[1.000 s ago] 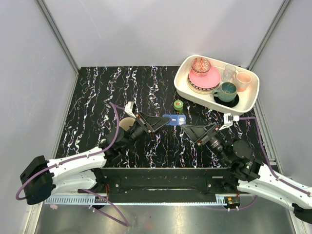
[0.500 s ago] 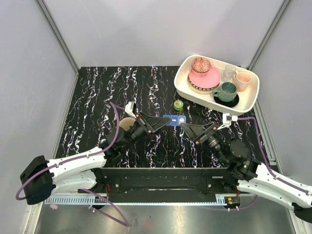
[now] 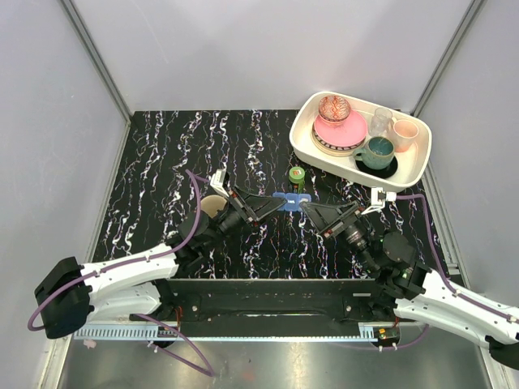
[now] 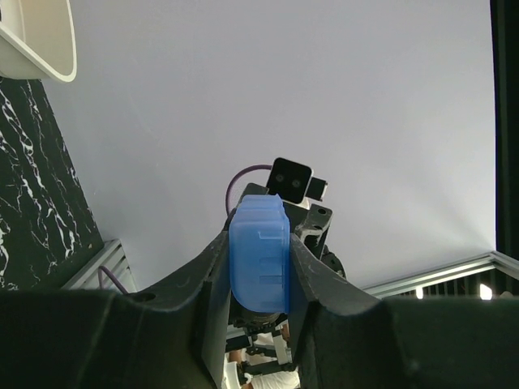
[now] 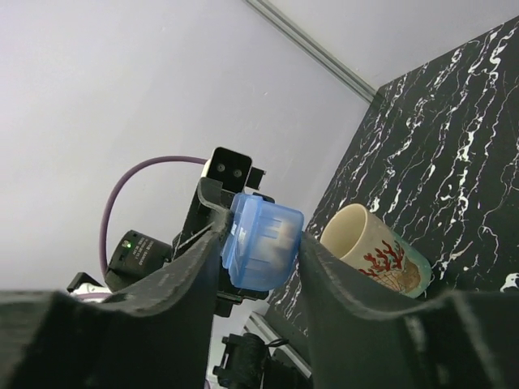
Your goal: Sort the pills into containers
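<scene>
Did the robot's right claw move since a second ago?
Yes. The right gripper slid slightly left, closer to the small blue translucent plastic pill box, judged against the small green round object behind it.

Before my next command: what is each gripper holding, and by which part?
Both hold the blue pill box: the left gripper clamps one end across its narrow sides, and the right gripper has its fingers closed on the opposite end.
</scene>
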Controlling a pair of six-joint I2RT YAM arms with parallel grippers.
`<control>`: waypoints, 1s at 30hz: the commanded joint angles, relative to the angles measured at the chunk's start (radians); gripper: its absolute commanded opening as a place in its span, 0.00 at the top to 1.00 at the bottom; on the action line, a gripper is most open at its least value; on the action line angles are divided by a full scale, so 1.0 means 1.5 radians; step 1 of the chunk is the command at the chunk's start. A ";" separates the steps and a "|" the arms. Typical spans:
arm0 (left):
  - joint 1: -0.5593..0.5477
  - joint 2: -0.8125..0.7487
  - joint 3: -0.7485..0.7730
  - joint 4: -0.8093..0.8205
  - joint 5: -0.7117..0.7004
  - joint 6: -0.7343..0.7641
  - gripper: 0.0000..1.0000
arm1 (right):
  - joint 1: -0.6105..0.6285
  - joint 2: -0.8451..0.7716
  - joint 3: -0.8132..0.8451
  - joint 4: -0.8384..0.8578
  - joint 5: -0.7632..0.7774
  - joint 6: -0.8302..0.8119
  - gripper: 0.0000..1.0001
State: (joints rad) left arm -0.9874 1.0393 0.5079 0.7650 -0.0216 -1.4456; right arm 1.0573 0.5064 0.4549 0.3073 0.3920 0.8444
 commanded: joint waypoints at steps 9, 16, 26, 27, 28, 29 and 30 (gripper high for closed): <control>-0.004 0.006 -0.007 0.060 0.011 -0.022 1.00 | 0.001 0.008 -0.007 0.052 0.004 0.004 0.99; -0.004 0.008 -0.008 0.063 0.011 -0.023 1.00 | 0.001 0.010 -0.005 0.053 0.001 0.008 0.67; -0.005 0.021 -0.009 0.084 0.011 -0.027 1.00 | 0.001 0.006 -0.008 0.053 0.003 0.010 0.93; -0.005 0.022 -0.009 0.086 0.011 -0.029 1.00 | 0.001 0.006 -0.009 0.053 0.003 0.011 1.00; -0.005 0.024 -0.010 0.086 0.011 -0.030 1.00 | 0.001 0.006 -0.009 0.053 0.003 0.011 1.00; -0.005 0.023 -0.011 0.088 0.011 -0.030 1.00 | 0.001 0.007 -0.009 0.053 0.001 0.012 1.00; -0.005 0.023 -0.011 0.087 0.012 -0.031 1.00 | 0.001 0.006 -0.009 0.053 0.000 0.011 1.00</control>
State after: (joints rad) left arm -0.9901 1.0630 0.4969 0.8341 -0.0185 -1.4540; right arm 1.0565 0.5156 0.4397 0.3428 0.4038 0.8852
